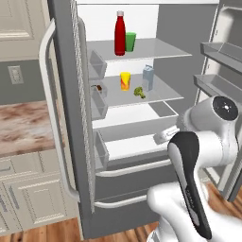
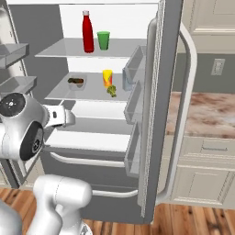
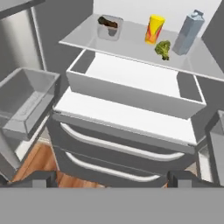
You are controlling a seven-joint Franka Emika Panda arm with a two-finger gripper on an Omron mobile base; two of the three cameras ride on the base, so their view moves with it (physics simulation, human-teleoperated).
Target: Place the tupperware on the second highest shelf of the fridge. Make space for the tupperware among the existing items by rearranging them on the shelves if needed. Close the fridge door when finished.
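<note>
While both fridge [image 1: 71, 118] doors stand open, note in the left base view that the tupperware [image 1: 99, 89] sits at the left end of the second shelf [image 1: 160, 92], beside the yellow item [image 1: 125, 81], broccoli [image 1: 139, 92] and carton [image 1: 148, 77]. In the right base view, your forearm [image 2: 57, 115] lies between the doors; swinging either shut now would strike it. In the hand view, the hand [image 3: 111, 178] is spread wide and empty, below the shelf; rising carelessly could clip its edge.
</note>
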